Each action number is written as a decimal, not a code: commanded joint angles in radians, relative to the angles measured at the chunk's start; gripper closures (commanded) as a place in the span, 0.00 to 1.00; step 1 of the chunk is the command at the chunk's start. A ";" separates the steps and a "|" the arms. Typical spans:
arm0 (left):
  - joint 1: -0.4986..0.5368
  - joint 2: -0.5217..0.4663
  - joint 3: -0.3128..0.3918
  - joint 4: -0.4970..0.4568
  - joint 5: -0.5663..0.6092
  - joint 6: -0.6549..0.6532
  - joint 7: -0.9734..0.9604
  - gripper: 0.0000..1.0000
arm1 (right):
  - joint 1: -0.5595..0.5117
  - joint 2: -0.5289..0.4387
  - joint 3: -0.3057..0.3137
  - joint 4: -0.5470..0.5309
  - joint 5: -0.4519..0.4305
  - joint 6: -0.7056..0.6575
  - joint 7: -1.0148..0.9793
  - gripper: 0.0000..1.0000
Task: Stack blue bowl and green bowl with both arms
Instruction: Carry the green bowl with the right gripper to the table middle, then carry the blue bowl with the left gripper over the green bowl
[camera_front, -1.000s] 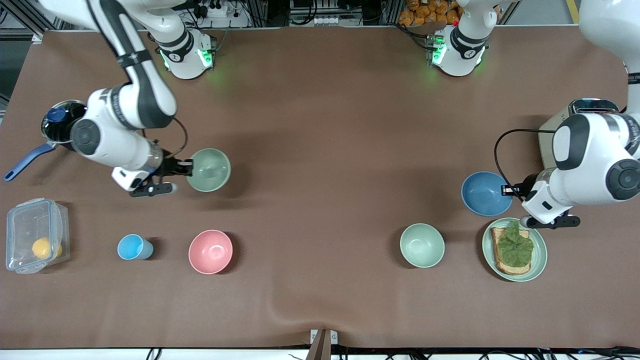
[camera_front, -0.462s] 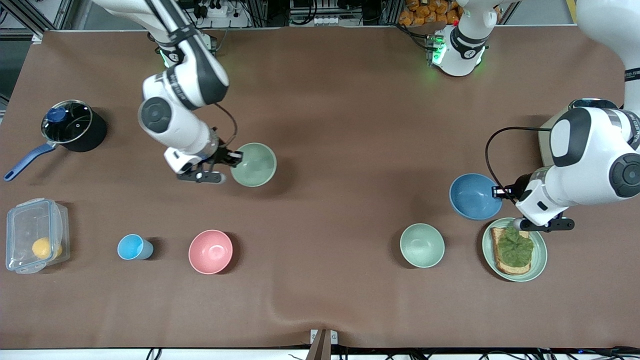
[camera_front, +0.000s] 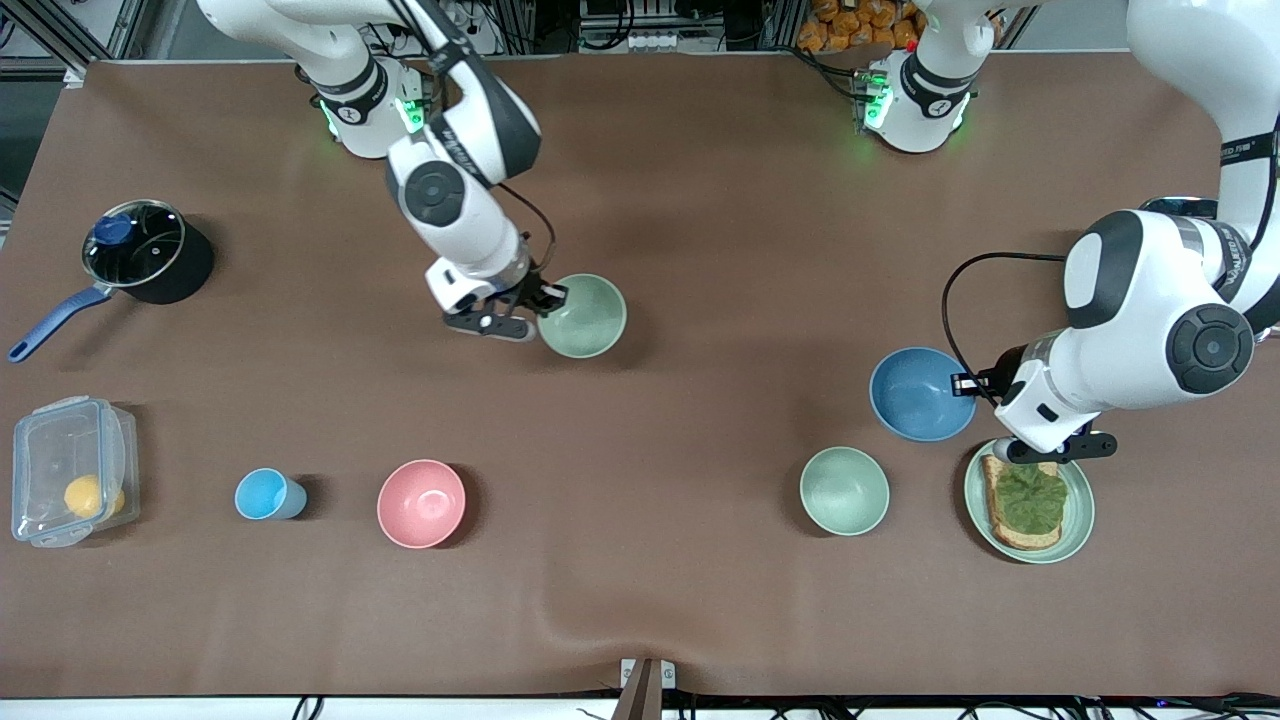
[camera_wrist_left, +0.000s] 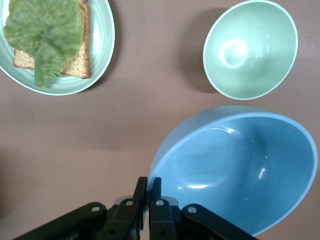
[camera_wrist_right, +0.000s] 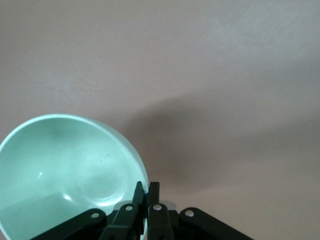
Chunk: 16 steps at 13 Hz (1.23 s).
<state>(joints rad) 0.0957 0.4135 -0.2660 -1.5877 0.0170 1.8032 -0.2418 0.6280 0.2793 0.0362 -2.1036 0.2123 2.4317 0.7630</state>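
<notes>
Front view is showing both arms holding bowls up above the brown table (camera_front: 700, 200). The right gripper (camera_front: 550, 298) is pinching the rim of the green bowl (camera_front: 582, 316), its fingers closed tight on the edge, and is carrying it in the air over the bare middle stretch of the table, toward the right arm's end. The right wrist view is confirming the grip, with the fingers (camera_wrist_right: 152, 197) clamping the thin rim of the green bowl (camera_wrist_right: 65, 170) and only bare cloth lying below.

The left gripper (camera_front: 968, 383) is holding the blue bowl (camera_front: 921, 394) the same way, fingers closed on the rim, and is hanging over the table toward the left arm's end. In the left wrist view the blue bowl (camera_wrist_left: 235, 170) is tilting in the closed left gripper (camera_wrist_left: 148, 192), over open table just beside a second, mint-green bowl (camera_wrist_left: 250, 49) and a plate (camera_wrist_left: 102, 55) carrying toast with a lettuce leaf (camera_wrist_left: 45, 37).

Resting on the table nearer the front camera are the mint-green bowl (camera_front: 844, 490), the plate (camera_front: 1080, 515), a pink bowl (camera_front: 421, 503), a small blue cup (camera_front: 265, 494) and a clear plastic box (camera_front: 65, 470). A lidded saucepan (camera_front: 145, 252) is sitting at the right arm's end.
</notes>
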 joint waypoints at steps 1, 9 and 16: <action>0.007 0.011 0.001 0.023 -0.002 -0.027 -0.014 1.00 | 0.061 0.076 -0.010 0.022 0.007 0.107 0.090 1.00; 0.026 0.027 -0.005 0.071 -0.018 -0.093 -0.042 1.00 | 0.157 0.149 -0.013 0.031 0.003 0.256 0.242 1.00; -0.071 0.028 -0.030 0.080 -0.048 -0.107 -0.301 1.00 | 0.171 0.202 -0.016 0.036 0.004 0.320 0.265 0.77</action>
<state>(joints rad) 0.0356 0.4466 -0.2982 -1.5208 -0.0030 1.7203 -0.4867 0.7882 0.4725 0.0334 -2.0885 0.2123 2.7462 1.0029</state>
